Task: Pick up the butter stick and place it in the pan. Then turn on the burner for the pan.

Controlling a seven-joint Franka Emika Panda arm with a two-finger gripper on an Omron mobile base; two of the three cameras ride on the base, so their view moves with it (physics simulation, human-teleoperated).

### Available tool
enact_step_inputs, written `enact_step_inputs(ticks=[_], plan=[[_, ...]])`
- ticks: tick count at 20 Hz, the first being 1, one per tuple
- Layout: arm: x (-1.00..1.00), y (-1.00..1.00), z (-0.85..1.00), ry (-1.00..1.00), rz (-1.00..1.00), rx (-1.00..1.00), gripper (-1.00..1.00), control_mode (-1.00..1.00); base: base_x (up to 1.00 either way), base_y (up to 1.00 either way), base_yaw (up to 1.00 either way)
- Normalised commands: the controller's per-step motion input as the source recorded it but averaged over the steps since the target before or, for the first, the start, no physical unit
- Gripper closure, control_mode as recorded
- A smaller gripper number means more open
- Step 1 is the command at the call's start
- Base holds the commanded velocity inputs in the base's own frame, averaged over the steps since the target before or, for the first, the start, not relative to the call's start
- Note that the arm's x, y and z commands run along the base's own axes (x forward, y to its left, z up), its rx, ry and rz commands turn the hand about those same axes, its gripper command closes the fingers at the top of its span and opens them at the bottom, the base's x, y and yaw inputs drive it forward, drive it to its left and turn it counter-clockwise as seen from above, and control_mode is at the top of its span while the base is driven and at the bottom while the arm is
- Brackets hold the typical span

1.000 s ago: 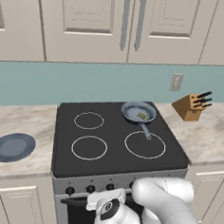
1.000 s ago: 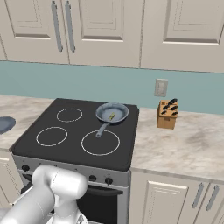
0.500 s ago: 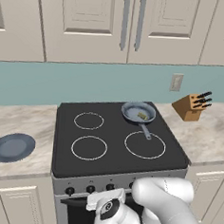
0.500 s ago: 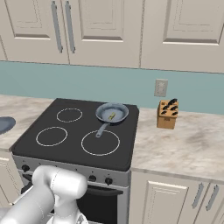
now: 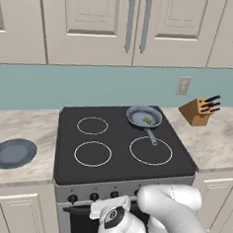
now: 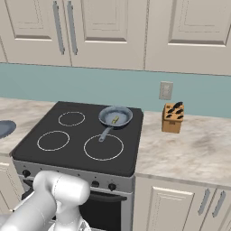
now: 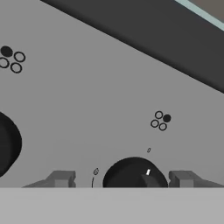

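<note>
The arm [image 5: 173, 212] is showing as a glossy white body built of thick, rounded, tube-like segments that are meeting in bulbous elbow-shaped housings, with soft grey shading running along their undersides. At its near end the hand [image 5: 111, 218] is presenting a flat pale-grey block above a white casing, which is carrying a round black disc with a small light mark at its centre. The gripper [image 7: 120, 179] is ending in two small, blocky, dark-grey finger tips [image 7: 61, 178] with angled flat faces.
</note>
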Motion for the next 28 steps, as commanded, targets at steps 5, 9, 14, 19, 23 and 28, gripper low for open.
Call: enact_step_inputs(ticks=[5,9,14,19,23,28], plan=[[0.07,-0.07,0.0,0.0,0.0,0.0,1.0,-1.0,0.0,0.0,0.0],[0.12,-0.12,0.0,0.0,0.0,0.0,1.0,-1.0,0.0,0.0,0.0],[0.15,-0.2,0.0,0.0,0.02,0.0,1.0,-1.0,0.0,0.0,0.0],[0.17,-0.22,0.0,0.0,0.05,-0.02,1.0,-1.0,0.0,0.0,0.0],[0.19,-0.2,0.0,0.0,0.05,-0.05,1.0,-1.0,0.0,0.0,0.0],[0.22,-0.17,0.0,0.01,0.04,-0.09,1.0,-1.0,0.0,0.0,0.0]])
